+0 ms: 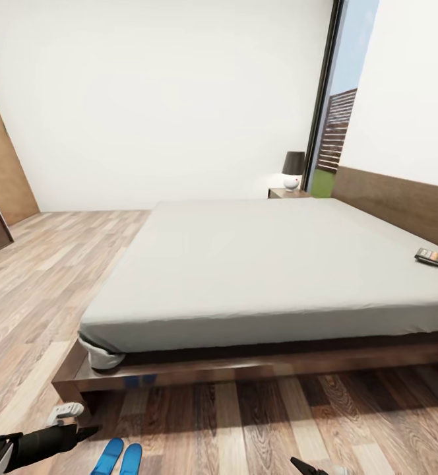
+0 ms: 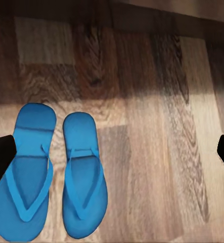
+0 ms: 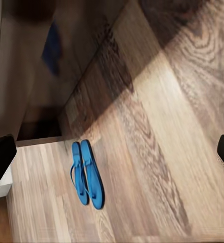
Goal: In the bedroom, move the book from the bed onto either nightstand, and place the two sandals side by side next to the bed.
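White walls (image 1: 153,92), wood-plank floor (image 1: 41,277) with sunlit patches. Tall black-framed window (image 1: 338,99) in the far corner, showing a slatted fence and grass. Small lamp (image 1: 293,169) with dark shade beside it. Brown wooden door (image 1: 4,165) at left.

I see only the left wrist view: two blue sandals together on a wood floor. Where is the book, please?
Observer: The book lies on the bed, at the mattress edge on the robot's right side.
Operator: Is a nightstand in sight?
Observer: Yes. One nightstand stands beyond the far side of the bed, with a lamp on it.
Operator: Are the sandals near the bed?
Observer: Yes. In the head view the sandals lie just in front of the bed's near left corner.
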You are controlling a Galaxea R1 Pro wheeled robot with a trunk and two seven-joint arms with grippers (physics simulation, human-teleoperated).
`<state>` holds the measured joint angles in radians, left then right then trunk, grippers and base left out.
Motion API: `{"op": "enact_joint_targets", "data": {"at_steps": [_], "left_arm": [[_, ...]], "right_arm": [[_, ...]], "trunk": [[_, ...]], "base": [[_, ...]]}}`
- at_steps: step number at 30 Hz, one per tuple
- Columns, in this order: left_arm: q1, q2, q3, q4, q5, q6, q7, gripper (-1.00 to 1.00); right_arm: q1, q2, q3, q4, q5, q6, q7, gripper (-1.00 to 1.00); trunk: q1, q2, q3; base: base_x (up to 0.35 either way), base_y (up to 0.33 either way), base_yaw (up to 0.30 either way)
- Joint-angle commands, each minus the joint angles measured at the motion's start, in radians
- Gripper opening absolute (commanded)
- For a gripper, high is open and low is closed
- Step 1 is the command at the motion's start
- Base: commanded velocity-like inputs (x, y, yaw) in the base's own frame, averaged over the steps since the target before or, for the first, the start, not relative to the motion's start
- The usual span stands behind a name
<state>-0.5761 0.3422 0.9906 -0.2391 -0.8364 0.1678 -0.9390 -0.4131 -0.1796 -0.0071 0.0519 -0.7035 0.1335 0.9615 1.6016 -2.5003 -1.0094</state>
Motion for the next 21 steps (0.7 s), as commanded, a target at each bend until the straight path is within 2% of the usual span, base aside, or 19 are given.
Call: {"op": "enact_joint_targets", "data": {"at_steps": [1, 14, 21], "left_arm": [[-0.001, -0.002, 0.008, -0.001, -0.004, 0.010, -0.006, 1.00], [-0.001, -0.021, 0.008, 0.000, -0.004, 0.010, -0.006, 1.00], [-0.001, -0.036, 0.008, 0.000, -0.004, 0.011, -0.006, 1.00]], "right_arm": [[-0.001, 0.000, -0.001, 0.003, -0.008, 0.011, 0.005, 1.00], [0.009, -0.001, -0.002, 0.003, -0.006, 0.019, -0.014, 1.00], [0.011, -0.004, -0.002, 0.003, -0.005, 0.020, -0.110, 1.00]], "trunk": [[0.000, 0.000, -0.001], [0.000, 0.000, -0.001], [0.000, 0.000, -0.003]], "base": [[0.000, 0.000, -0.252], [0.000, 0.000, -0.218], [0.000, 0.000, -0.146]]}}
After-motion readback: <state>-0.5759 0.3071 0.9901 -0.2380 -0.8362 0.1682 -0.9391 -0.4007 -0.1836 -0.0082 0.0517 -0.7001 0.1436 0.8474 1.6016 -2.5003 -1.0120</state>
